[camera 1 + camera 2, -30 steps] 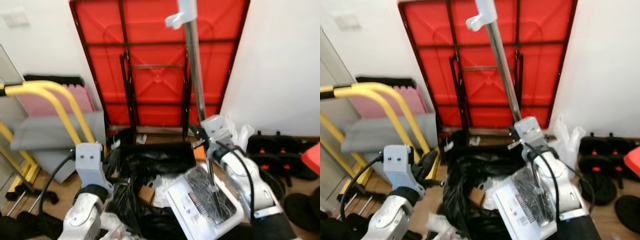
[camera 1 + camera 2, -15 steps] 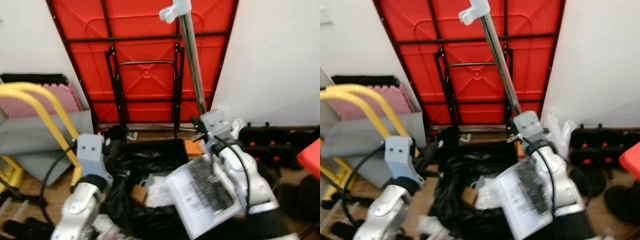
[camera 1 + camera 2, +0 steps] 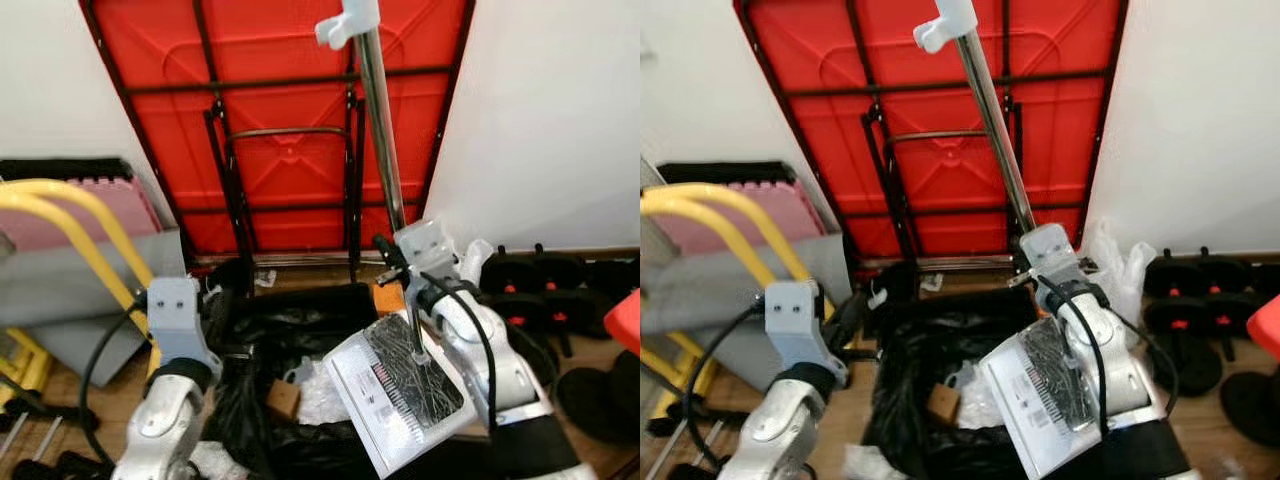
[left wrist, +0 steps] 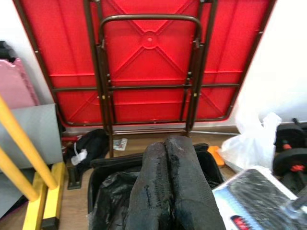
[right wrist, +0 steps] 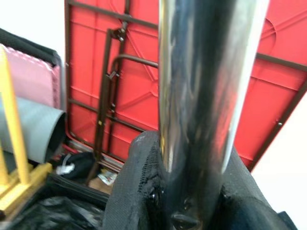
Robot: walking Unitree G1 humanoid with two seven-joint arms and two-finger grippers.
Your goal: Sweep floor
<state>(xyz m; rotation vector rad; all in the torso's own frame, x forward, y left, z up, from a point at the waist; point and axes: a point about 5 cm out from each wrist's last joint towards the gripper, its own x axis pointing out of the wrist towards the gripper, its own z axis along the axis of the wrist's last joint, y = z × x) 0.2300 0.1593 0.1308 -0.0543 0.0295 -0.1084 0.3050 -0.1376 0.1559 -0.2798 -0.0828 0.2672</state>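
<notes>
While my right gripper pinches the metal dustpan handle upright, the dustpan tips over the black bin bag: emptying stage, judged late. Left gripper: fingers pressed together, idle.

Head cams look down-fwd; wrist cams close along fingers — all share red table.

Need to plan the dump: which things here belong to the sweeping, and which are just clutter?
Job: right hand, dustpan, metal handle, black bin bag.
Lying about: red folding table, dumbbells, yellow trolley, pink mat.
</notes>
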